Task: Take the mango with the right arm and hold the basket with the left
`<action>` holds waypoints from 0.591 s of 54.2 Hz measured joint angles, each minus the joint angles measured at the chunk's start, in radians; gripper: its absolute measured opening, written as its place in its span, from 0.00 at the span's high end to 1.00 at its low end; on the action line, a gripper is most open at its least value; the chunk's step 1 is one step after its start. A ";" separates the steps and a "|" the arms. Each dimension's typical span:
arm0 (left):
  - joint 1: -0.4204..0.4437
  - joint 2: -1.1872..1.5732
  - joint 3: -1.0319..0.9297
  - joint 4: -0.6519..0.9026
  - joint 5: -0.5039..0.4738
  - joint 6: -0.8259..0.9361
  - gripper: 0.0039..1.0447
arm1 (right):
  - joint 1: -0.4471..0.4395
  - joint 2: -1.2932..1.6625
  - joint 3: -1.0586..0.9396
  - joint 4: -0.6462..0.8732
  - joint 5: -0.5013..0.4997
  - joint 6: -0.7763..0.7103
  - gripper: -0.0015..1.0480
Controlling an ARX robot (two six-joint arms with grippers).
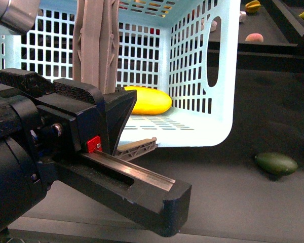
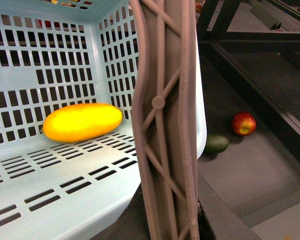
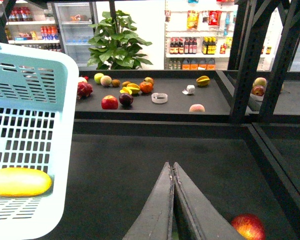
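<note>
While left end effector (image 1: pixel 142 152) grips basket (image 1: pixel 225 76) holding mango (image 1: pixel 149 100), right end effector (image 3: pixel 172 167) sits closed.

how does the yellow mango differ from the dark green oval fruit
Colour: the smooth bright yellow oval mango against the dark green oval fruit. Place: the mango lies inside the pale blue slotted plastic basket; the green fruit lies outside it on the dark grey surface, near a red apple. Both are smooth, oval and lie on their sides.
</note>
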 joint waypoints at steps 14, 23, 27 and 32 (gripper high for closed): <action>0.000 0.000 0.000 0.000 0.000 0.000 0.92 | 0.000 -0.066 0.000 -0.067 -0.001 0.000 0.98; 0.000 0.000 0.000 0.000 0.000 0.000 0.92 | 0.000 -0.221 0.001 -0.228 -0.002 -0.001 0.98; 0.000 0.000 0.000 0.000 -0.001 -0.003 0.92 | 0.000 -0.225 0.001 -0.231 -0.002 -0.001 0.98; 0.000 0.000 0.000 0.000 0.000 0.001 0.92 | 0.000 -0.225 0.001 -0.232 -0.002 -0.001 0.98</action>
